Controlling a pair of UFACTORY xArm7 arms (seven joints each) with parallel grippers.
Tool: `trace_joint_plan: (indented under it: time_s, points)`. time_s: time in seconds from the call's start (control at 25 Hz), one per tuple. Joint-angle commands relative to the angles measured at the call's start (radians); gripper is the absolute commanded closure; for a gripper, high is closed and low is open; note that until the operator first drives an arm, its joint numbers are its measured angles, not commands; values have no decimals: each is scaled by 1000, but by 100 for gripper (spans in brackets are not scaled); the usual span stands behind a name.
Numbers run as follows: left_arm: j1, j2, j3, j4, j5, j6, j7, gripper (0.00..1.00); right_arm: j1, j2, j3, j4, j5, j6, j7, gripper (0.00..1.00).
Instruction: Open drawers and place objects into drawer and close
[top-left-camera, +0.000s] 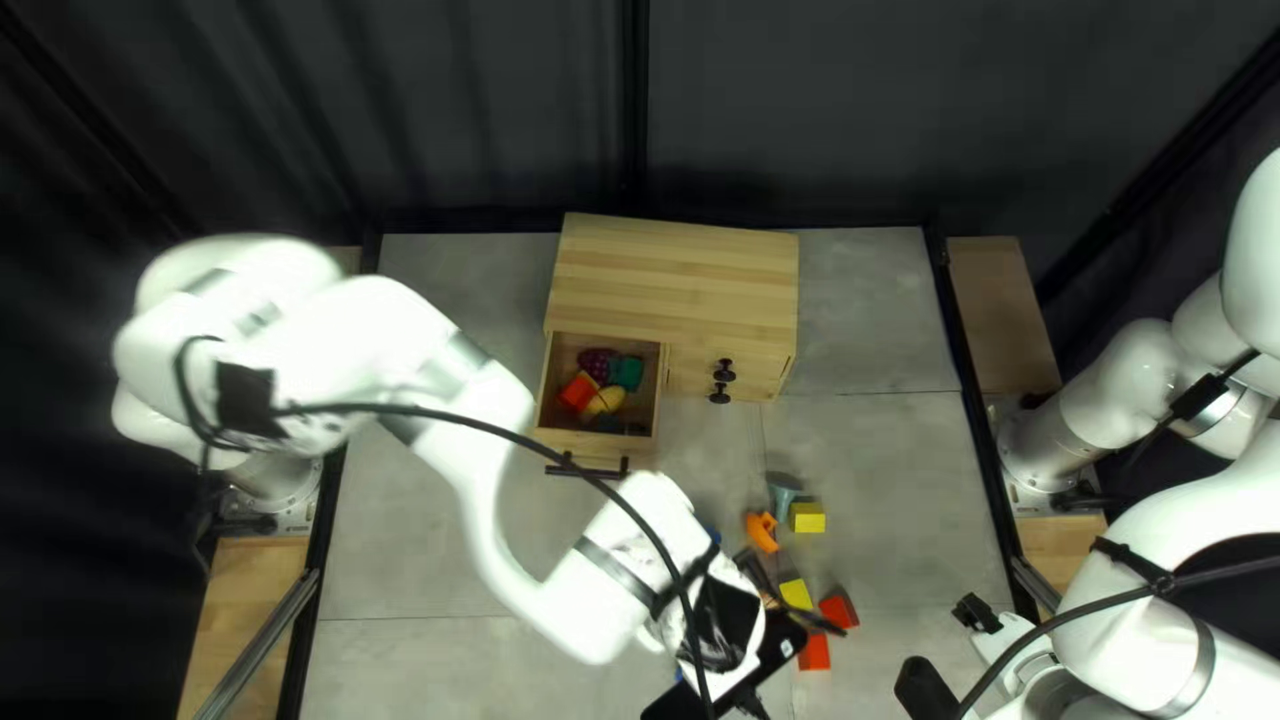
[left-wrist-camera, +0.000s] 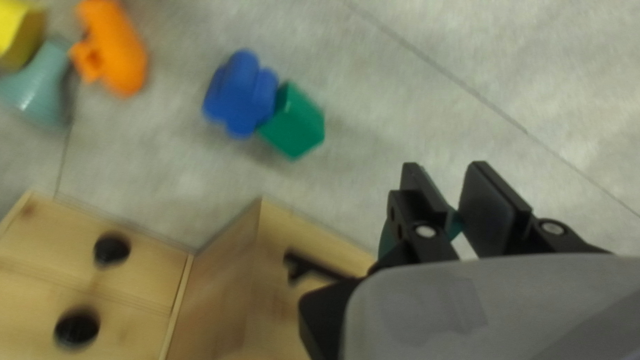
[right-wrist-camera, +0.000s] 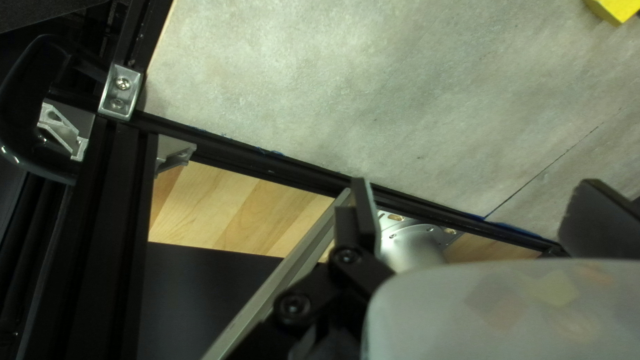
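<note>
1. Left gripper (top-left-camera: 752,696): grip state, I cannot tell.
2. Right gripper (top-left-camera: 951,650) spreads wide near the tabletop's (top-left-camera: 880,467) right edge.
3. Open drawer (top-left-camera: 594,450) holds toys (top-left-camera: 604,400); blue (left-wrist-camera: 240,93) and green blocks (left-wrist-camera: 293,123) touch beyond its front.

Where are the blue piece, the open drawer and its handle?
Blue piece (left-wrist-camera: 239,95), left wrist view: its middle.
Open drawer (top-left-camera: 600,447), top left view: its front.
Handle (top-left-camera: 596,472), top left view: its bar.

A white, rounded left arm (top-left-camera: 360,334) reaching from upper left to lower centre and a matching right arm (top-left-camera: 1154,647) at the right edge carry grey bands (top-left-camera: 620,574) and black cables (top-left-camera: 470,423), the right gripper (top-left-camera: 940,650) showing black links and round screws (right-wrist-camera: 293,305).
</note>
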Motion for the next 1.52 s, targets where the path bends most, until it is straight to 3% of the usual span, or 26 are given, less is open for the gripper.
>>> trace_joint_plan:
  time_s: [0.04, 0.32, 0.4, 0.44, 0.48, 0.64, 0.8, 1.08, 1.52]
  points:
    - [82, -134, 33, -87, -15, 1, 17, 100, 0, 0, 0, 0, 0, 0, 0, 0]
    - [223, -280, 109, -337, -12, -255, 67, 100, 0, 0, 0, 0, 0, 0, 0, 0]
    - [246, -301, 125, -382, -15, -323, 63, 92, 0, 0, 0, 0, 0, 0, 0, 0]
    - [252, -307, 129, -394, -18, -342, 59, 19, 0, 0, 0, 0, 0, 0, 0, 0]
    - [265, -318, 138, -418, -29, -378, 53, 0, 0, 0, 0, 0, 0, 0, 0, 0]
    - [304, -407, 169, -536, -112, -495, 8, 0, 0, 0, 0, 0, 0, 0, 0, 0]
    - [285, -437, 153, -545, -145, -482, -51, 0, 0, 0, 0, 0, 0, 0, 0, 0]
    - [159, -338, 30, -428, -166, -304, -85, 0, 0, 0, 0, 0, 0, 0, 0, 0]
    - [50, -345, -91, -506, -311, -302, -80, 0, 0, 0, 0, 0, 0, 0, 0, 0]
